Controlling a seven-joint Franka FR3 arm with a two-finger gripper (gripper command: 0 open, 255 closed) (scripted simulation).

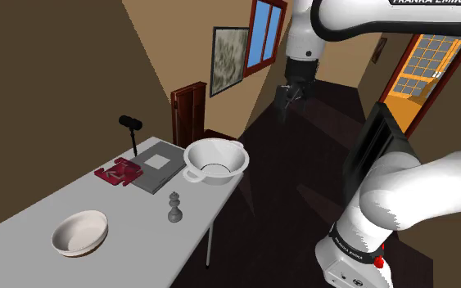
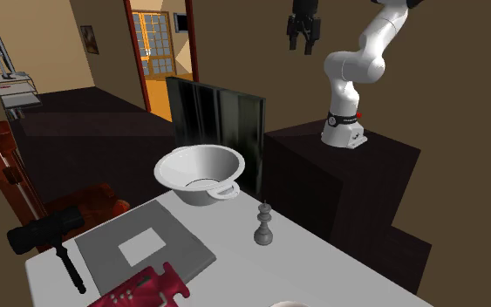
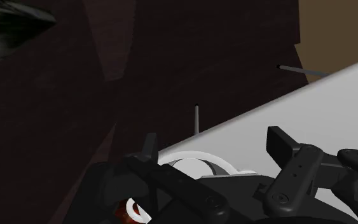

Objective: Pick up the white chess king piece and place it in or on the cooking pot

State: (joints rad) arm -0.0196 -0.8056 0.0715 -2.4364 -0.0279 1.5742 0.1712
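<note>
The chess king is drawn grey and stands upright on the grey table, near the edge facing the stand. It also stands in the second exterior view. The cooking pot is white, wide and empty, a short way beyond the king at the table's corner. My gripper hangs high in the air, past the table's edge and well above the pot. In the wrist view its fingers stand apart with nothing between them, and the pot's rim shows just ahead.
A white bowl lies on the near part of the table. A grey board, a red object and a black hammer-like tool sit beside the pot. A dark upright panel stands between table and stand.
</note>
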